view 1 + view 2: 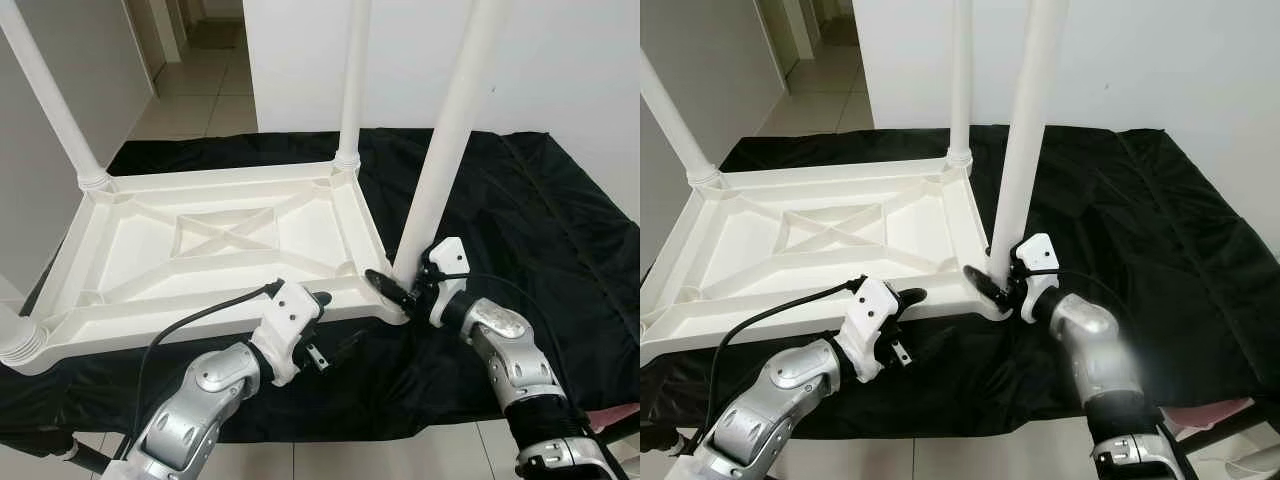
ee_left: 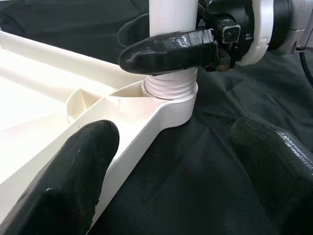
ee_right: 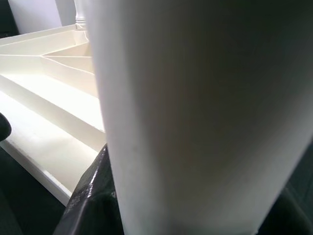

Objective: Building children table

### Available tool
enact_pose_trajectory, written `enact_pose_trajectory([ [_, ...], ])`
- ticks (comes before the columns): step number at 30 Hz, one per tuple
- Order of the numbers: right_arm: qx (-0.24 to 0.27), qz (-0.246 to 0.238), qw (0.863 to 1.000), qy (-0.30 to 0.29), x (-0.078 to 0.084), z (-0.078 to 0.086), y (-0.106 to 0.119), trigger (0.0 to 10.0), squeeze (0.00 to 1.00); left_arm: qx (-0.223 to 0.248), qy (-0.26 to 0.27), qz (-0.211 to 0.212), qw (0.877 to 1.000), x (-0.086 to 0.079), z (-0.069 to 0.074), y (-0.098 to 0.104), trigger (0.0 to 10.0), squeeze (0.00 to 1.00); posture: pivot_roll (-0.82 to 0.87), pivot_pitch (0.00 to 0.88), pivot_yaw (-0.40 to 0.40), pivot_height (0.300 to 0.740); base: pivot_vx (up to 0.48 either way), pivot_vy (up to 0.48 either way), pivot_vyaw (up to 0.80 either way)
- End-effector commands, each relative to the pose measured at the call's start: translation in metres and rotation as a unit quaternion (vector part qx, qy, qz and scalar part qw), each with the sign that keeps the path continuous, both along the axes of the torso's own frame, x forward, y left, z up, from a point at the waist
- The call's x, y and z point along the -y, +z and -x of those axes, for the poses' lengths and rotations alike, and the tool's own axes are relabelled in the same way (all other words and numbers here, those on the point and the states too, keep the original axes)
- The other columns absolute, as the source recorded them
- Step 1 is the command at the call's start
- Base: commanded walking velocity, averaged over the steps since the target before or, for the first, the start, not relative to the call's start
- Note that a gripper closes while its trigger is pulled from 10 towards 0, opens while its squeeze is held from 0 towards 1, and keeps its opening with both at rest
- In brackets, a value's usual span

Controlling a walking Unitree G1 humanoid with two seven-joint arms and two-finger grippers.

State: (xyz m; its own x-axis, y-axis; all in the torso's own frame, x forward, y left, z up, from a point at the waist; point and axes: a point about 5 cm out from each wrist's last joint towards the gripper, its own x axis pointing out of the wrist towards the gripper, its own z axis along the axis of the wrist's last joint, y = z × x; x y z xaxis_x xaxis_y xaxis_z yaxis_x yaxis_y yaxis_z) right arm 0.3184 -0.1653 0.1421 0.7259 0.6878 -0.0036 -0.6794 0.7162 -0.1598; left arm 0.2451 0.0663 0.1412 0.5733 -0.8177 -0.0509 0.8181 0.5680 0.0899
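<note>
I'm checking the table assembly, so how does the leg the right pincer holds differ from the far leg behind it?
The near leg is clamped low down by the right pincer; the far leg stands free. The near leg leans, with thread still showing above its corner socket; the far leg stands about upright in its socket. Both are white tubes rising from the upturned tabletop.

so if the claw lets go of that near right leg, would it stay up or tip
Probably stays: the leg stands seated in the corner socket, right claw shut on it. Long, leaning slightly, so a loose thread could let it tip. Looks stiff, light plastic.
</note>
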Motion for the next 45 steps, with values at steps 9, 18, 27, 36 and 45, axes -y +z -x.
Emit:
enact_pose_trajectory([
  [9,-0.029,-0.016,0.999,0.017,-0.005,0.014,-0.014,10.0,0.00,0.002,-0.016,-0.005,1.000,0.000,0.004,-0.001,10.0,0.00,-0.05,0.023,0.018,0.740,0.000,0.000,0.00],
  [18,-0.047,-0.054,0.997,-0.042,-0.018,0.027,-0.016,10.0,0.00,0.003,-0.013,-0.005,1.000,0.000,0.003,-0.002,10.0,0.00,-0.07,0.028,0.020,0.740,0.000,0.000,0.00],
  [27,-0.042,-0.082,0.970,-0.223,-0.031,0.034,-0.017,10.0,0.00,0.002,-0.013,-0.006,1.000,0.001,0.005,-0.004,10.0,0.00,-0.07,0.034,0.029,0.740,0.000,0.000,0.00],
  [36,-0.043,-0.087,0.931,-0.351,-0.033,0.041,-0.026,10.0,0.00,0.008,-0.010,-0.009,1.000,0.000,0.004,-0.003,10.0,0.00,-0.07,0.046,0.036,0.740,0.000,0.000,0.00],
  [45,-0.050,-0.109,0.902,-0.414,-0.036,0.044,-0.025,10.0,0.00,0.016,0.003,-0.001,1.000,-0.001,-0.001,0.001,10.0,0.00,-0.08,0.049,0.047,0.740,0.000,0.000,0.00],
])
